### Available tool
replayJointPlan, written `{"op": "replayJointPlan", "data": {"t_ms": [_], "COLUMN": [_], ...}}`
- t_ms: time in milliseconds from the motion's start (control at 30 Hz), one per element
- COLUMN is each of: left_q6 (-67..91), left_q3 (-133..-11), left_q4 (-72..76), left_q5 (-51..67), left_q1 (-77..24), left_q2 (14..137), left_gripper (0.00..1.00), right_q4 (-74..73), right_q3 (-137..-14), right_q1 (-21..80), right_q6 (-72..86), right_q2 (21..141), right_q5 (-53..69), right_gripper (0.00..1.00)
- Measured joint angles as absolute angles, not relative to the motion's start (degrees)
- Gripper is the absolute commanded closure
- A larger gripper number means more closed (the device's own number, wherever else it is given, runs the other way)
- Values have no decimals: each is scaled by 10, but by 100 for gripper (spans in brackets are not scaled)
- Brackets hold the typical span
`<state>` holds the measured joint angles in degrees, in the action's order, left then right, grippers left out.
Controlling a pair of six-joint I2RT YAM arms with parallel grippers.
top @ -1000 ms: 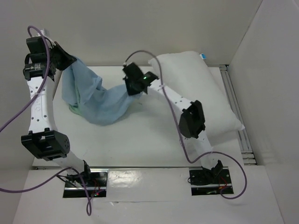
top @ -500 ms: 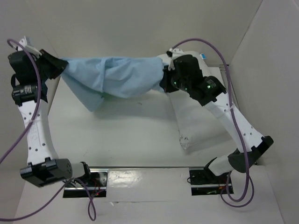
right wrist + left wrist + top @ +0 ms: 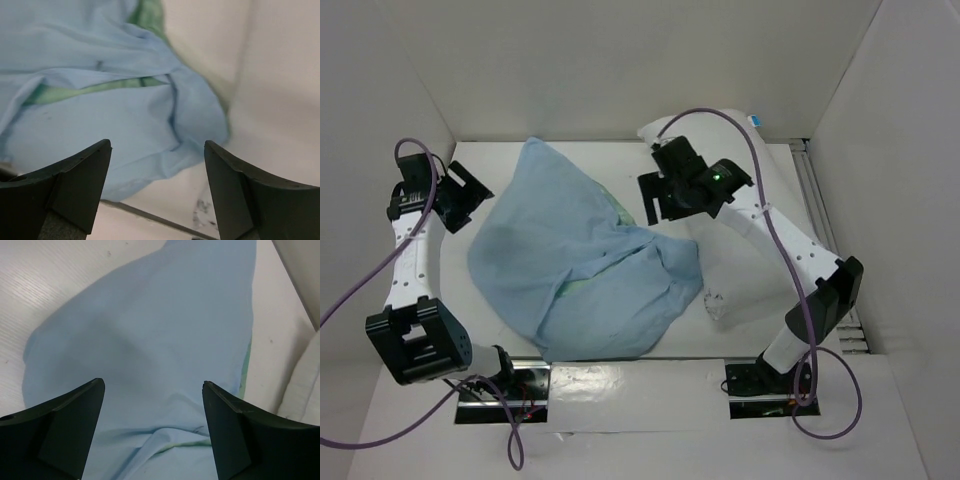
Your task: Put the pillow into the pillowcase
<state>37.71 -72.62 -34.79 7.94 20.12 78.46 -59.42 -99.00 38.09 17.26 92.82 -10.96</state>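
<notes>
Pillowcase (image 3: 570,250) lies rumpled across the table (image 3: 610,155), pale blue face up. Thin green strips show at a fold near the pillowcase's middle and at its far edge. Left gripper (image 3: 478,198) sits at the pillowcase's left edge, jaws spread wide with nothing between them; the left wrist view shows blue cloth below. Right gripper (image 3: 650,200) hangs over the pillowcase's far-right corner, jaws also apart and empty. Pillow (image 3: 735,265) is outside the pillowcase, along its right side, and the pillowcase's right edge laps onto it. Can't tell where the pillowcase's opening is.
</notes>
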Motion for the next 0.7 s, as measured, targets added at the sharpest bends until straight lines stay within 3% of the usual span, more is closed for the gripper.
{"op": "replayJointPlan", "data": {"t_ms": [67, 267, 533, 633, 700], "left_q6": [378, 366, 362, 365, 372], "left_q3": [-726, -726, -742, -752, -766], "left_q4": [-349, -347, -369, -373, -374], "left_q5": [56, 36, -15, -17, -14], "left_q1": [201, 194, 144, 140, 140], "left_q2": [788, 866, 1032, 1076, 1105], "left_gripper": [8, 8, 3, 9, 24], "right_q4": [-575, -533, -533, -534, -531], "right_q3": [-1000, -1012, -952, -902, -863], "right_q1": [422, 527, 501, 479, 460], "right_q6": [180, 186, 204, 222, 231], "right_q2": [936, 1038, 1096, 1072, 1049], "right_q5": [-98, -64, -51, -55, -55], "right_gripper": [11, 10, 3, 3, 3]}}
